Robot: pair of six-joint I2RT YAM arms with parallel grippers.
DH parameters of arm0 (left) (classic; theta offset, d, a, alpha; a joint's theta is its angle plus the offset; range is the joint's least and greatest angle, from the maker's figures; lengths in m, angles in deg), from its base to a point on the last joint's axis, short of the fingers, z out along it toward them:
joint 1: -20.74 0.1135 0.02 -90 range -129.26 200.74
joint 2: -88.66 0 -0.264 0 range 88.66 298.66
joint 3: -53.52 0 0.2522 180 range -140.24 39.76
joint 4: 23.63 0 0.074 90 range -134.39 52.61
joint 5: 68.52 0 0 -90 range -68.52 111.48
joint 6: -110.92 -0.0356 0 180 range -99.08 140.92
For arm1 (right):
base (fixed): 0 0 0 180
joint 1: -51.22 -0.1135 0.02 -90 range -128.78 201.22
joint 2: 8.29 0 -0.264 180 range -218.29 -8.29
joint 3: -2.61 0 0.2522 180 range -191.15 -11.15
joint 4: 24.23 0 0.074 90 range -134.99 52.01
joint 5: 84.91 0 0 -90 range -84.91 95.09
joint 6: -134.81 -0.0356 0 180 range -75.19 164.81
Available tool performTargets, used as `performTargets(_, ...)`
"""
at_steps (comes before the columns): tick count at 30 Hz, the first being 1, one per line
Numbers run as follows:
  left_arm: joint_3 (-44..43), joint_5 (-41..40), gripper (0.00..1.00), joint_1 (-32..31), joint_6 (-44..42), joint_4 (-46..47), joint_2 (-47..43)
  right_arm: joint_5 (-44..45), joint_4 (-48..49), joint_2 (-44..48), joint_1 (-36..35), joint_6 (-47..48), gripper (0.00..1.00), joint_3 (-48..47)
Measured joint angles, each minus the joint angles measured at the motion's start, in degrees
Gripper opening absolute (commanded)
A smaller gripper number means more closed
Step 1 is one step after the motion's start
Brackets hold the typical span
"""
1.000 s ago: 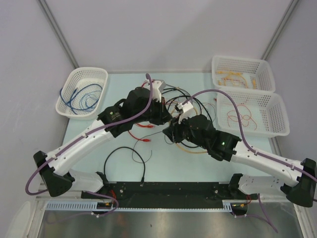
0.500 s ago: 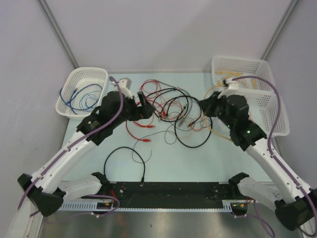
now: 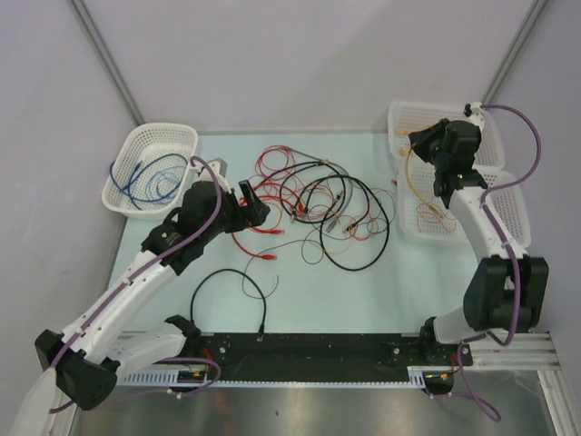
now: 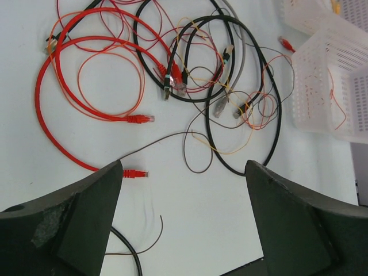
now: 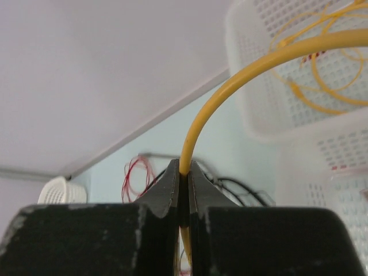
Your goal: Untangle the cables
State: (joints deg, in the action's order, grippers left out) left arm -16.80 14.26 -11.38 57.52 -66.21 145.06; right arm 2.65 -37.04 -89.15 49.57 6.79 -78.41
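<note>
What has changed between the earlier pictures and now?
The right fingers shut on the yellow cable and carried it from the tangle to the right-hand baskets. The left fingers opened and drew back left. Baskets and the near black loop stayed put.

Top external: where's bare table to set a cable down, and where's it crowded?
Bare: the table front-right, between the cable tangle, the black front rail and the right arm's base. Crowded: centre, and front-left around the loose black cable and the left arm.

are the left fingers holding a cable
No, the left fingers stand wide apart above the cables, gripping nothing.
</note>
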Motion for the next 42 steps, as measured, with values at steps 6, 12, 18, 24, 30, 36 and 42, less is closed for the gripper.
performTargets(6,2.4,1.3,0.92,1.5,-0.6,0.9,2.1,3.9,3.8,-16.7,4.2,-4.7,0.0,-12.3)
performTargets(12,4.4,2.6,0.93,2.1,-0.6,2.3,3.8,5.6,-2.6,-38.0,4.5,-7.1,1.0,-44.3)
performTargets(18,5.6,3.4,0.93,2.9,-0.6,3.1,4.8,8.3,-8.8,-45.3,4.3,-7.2,1.0,-58.2)
performTargets(24,6.5,4.4,0.93,3.2,-0.6,3.9,4.7,11.6,-3.9,-33.6,3.8,-7.2,1.0,-36.7)
performTargets(30,6.5,4.5,1.0,3.4,-0.6,4.2,3.7,12.1,0.2,-17.0,-1.1,-5.1,1.0,-18.1)
performTargets(36,6.8,6.1,1.0,10.0,0.2,4.1,3.2,15.1,0.2,-4.0,-26.2,6.9,1.0,-12.2)
performTargets(42,10.1,10.7,0.99,19.4,1.1,3.5,3.1,26.2,-7.6,-1.1,-45.2,15.8,1.0,-7.6)
